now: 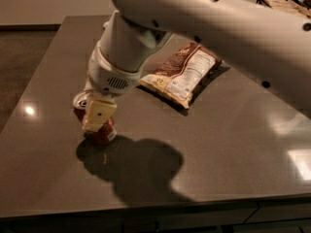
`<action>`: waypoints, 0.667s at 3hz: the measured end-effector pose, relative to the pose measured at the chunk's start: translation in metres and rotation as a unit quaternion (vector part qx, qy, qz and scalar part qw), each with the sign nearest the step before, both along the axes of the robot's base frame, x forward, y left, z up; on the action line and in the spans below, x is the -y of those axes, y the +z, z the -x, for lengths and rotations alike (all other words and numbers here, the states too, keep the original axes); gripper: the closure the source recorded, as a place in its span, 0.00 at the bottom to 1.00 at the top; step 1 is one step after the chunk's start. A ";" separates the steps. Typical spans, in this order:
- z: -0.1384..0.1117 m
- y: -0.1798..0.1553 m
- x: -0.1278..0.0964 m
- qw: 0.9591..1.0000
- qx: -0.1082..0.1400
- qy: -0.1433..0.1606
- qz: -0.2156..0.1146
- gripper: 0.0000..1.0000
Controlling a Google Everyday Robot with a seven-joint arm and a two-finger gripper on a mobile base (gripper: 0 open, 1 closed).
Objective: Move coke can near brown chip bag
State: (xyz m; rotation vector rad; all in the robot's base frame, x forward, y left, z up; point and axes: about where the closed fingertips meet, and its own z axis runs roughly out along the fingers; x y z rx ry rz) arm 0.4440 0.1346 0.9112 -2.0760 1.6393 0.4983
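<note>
The coke can (103, 133), red with a silver top, is at the left of the dark table (228, 149), tilted. My gripper (96, 124) is shut on it; one cream-coloured finger (99, 113) lies across the can's front, and the other is hidden behind it. The can's base is at or just above the table over its shadow. The brown chip bag (183, 74) lies flat to the right and further back, white label panel up, about a can's height away. My big white arm (204, 18) crosses the top of the view.
A dark wire-framed box (284, 1) stands at the far right corner. The table's front edge (155, 205) runs along the bottom and its left edge drops to the floor (19, 57). Bright reflections lie on the table at the left and right.
</note>
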 end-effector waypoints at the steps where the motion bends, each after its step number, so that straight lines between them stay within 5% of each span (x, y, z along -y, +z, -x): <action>1: -0.043 -0.012 0.052 0.998 -0.015 -0.067 0.008 1.00; 2: -0.065 -0.016 0.082 0.994 -0.026 -0.106 0.001 1.00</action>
